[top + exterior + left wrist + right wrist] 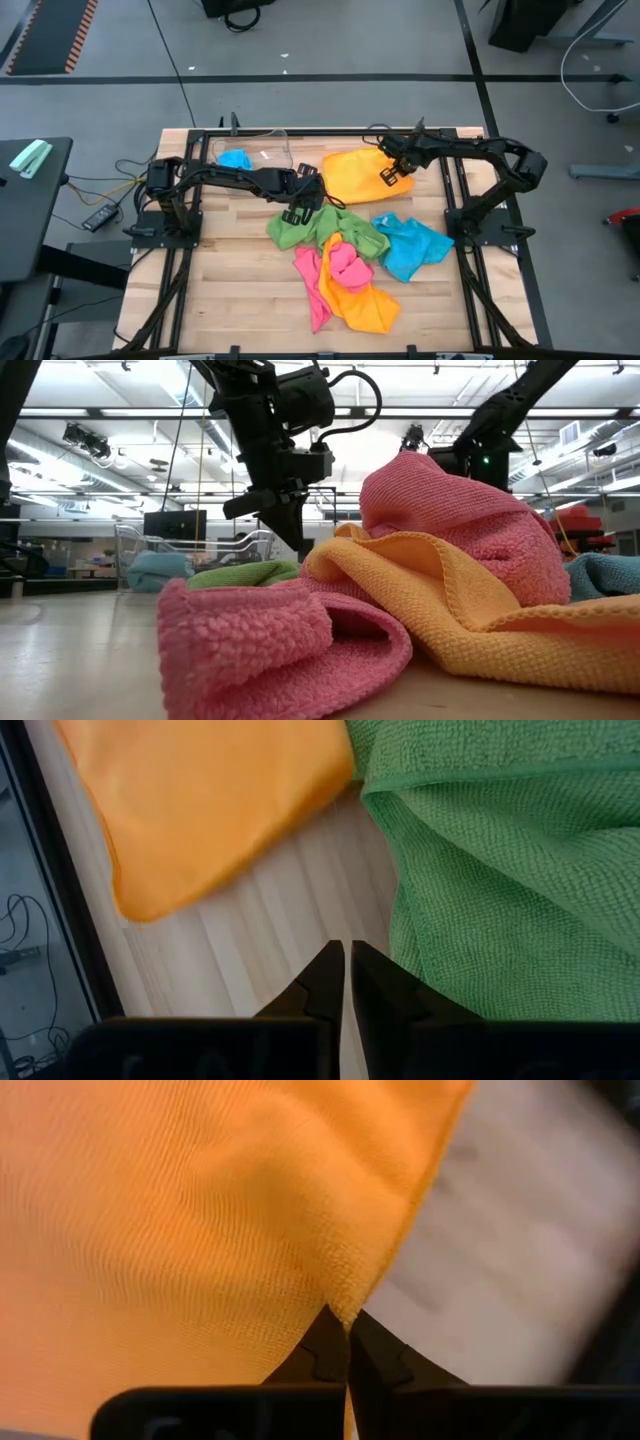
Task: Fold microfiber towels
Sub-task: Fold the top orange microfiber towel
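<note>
Looking down on the surface (230, 300), I see the orange towel (357, 172) lying spread toward the far edge, between my two arms, its long axis running roughly left to right. That is the relation my next move turns on: the right gripper (392, 177) sits at the towel's right-hand edge, and its wrist view shows the fingers pinched shut on the hem right at a corner of the cloth. The left gripper (297, 212) is over bare wood just beside the towel's near left corner, with the green towel (305, 226) on its other side; its fingers are closed almost tip to tip and hold nothing. So I judge the right arm has its corner and the left arm, the nearer one to the opposite end, has yet to take its own.

Nearer the front edge lies the heap: the green towel, a blue towel (412, 247) to the right, a pink towel (338, 264) and a second orange towel (364, 303) bunched together. The green towel's edge lies close to the spread towel's near side, so a fold drawn toward me could land on it or drag it.

At the far left corner stands a clear bin (250, 152) with another blue towel (235, 159) inside, well out of the way.
</note>
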### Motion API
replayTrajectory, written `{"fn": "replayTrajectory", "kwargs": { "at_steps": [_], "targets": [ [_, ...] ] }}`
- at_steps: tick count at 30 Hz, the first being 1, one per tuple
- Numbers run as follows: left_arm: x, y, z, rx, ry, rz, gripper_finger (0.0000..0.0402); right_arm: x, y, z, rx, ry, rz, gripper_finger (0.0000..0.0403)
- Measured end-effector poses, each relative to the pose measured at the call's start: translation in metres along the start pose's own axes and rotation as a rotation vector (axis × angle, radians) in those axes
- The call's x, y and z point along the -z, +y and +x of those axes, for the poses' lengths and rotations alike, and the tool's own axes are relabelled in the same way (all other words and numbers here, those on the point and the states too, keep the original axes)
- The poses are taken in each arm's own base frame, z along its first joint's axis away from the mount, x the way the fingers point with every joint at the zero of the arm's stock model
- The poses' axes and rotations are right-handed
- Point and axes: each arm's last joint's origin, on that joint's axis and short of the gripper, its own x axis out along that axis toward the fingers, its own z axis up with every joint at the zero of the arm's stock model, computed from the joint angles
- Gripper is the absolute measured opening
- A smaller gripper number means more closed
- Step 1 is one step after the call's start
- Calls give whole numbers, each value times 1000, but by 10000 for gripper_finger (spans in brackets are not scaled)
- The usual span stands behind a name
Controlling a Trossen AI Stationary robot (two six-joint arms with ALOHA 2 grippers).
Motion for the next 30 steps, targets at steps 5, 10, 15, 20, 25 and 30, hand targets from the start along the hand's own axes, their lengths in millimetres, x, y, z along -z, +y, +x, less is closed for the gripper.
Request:
{"fn": "replayTrajectory", "kwargs": {
  "at_steps": [5,10,15,20,25,30],
  "targets": [
    [0,0,0,0,0,1,33,-14,-7,-17,52,-15,-15,2],
    [0,0,0,0,0,-1,35,-19,-12,-22,56,-10,-19,2],
    [0,0,0,-1,0,-1,26,-16,-1,-22,52,-11,-59,2],
    [-1,1,0,-9,-13,-7,25,-17,19,-20,26,-54,-108,2],
    [-1,1,0,-9,-13,-25,33,-17,37,-26,-19,-137,-130,2],
    [-2,1,0,-10,-15,-33,30,-16,55,-23,-60,-167,-164,2]
  ]
}}
